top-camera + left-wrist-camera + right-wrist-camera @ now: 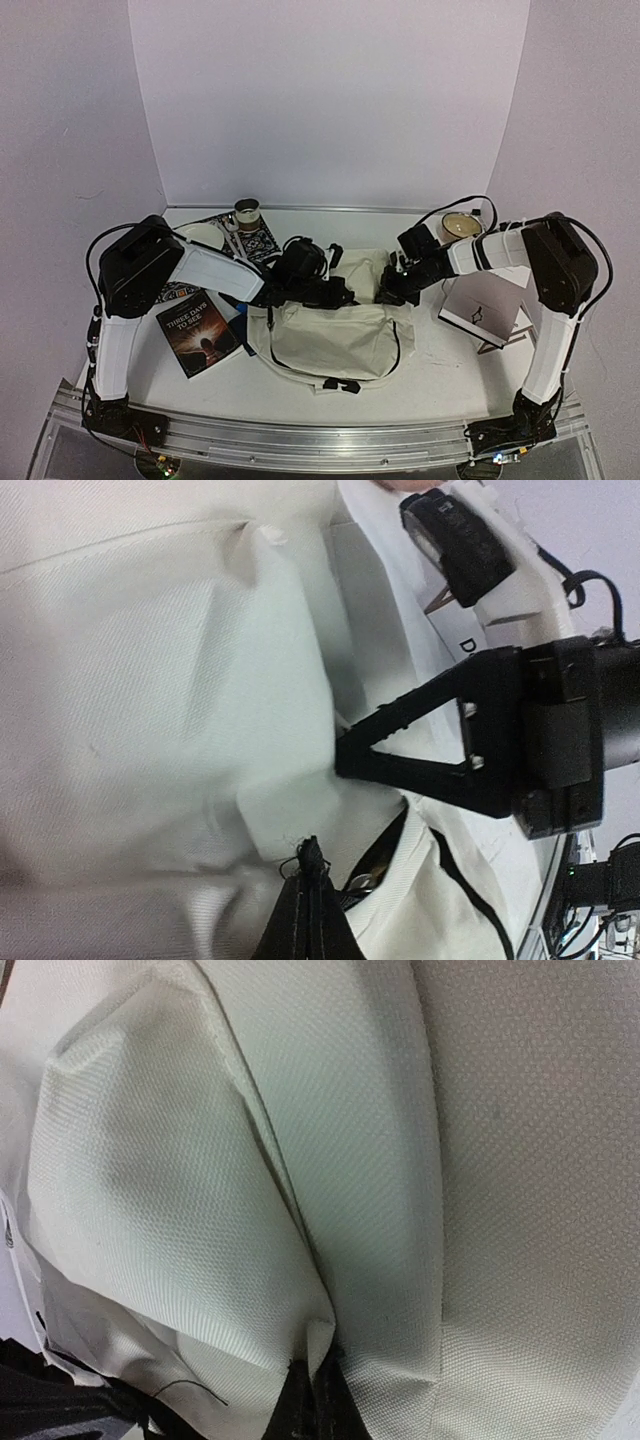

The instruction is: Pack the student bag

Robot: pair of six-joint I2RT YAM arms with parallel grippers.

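The student bag (335, 340), cream with black zippers and straps, lies in the middle of the table between both arms. My right gripper (392, 290) is at its upper right edge. In the right wrist view the right gripper (318, 1362) is shut on a small fold of the bag's cream fabric (200, 1160). My left gripper (335, 293) is at the middle of the bag's upper edge. In the left wrist view the left gripper (312, 855) is shut, tips against the bag cloth (150, 680), with nothing seen between them. Just beside it a zipper slit (390, 860) gapes dark. The right gripper (342, 762) pinches the cloth there too.
A dark book (198, 335) lies left of the bag. A white box (487, 303) lies to its right. At the back stand a cup (247, 213), a plate (203, 236), a patterned item (255, 243) and a round tin (460, 226).
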